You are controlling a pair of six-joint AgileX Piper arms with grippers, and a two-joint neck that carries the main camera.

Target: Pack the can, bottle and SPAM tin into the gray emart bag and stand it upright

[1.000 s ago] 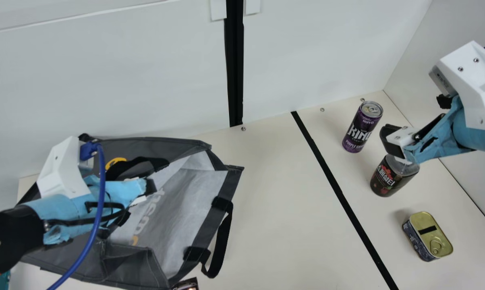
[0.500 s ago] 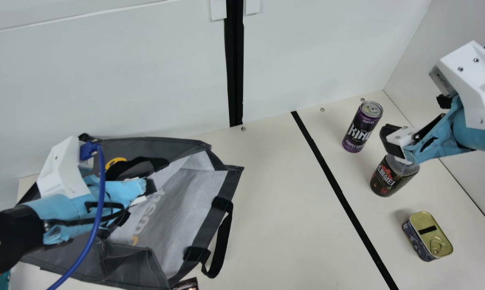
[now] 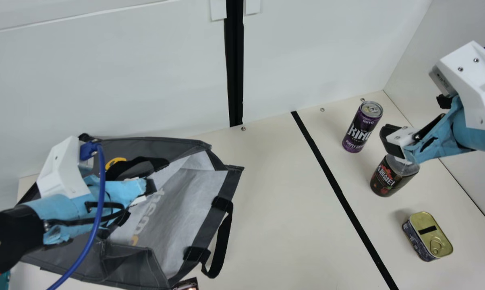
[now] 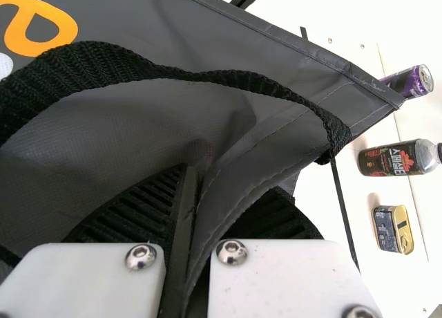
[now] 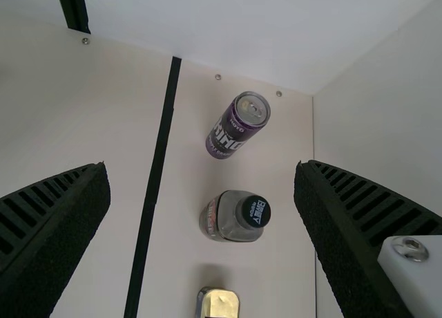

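Main view puts the can (image 3: 360,129) upright near the far right corner of the table (image 3: 274,201), the bottle (image 3: 389,177) standing nearer me, and the tin (image 3: 427,237) flat, nearer still, toward the right edge. None is packed; the gray bag (image 3: 207,225) is held up at the table's left end, mouth facing right. My left gripper (image 4: 224,186) pinches its fabric; my right gripper (image 5: 202,167) is spread wide, over the drinks' side. I judge this the start of packing: next I should straddle one drink and squeeze, with the bag held open.
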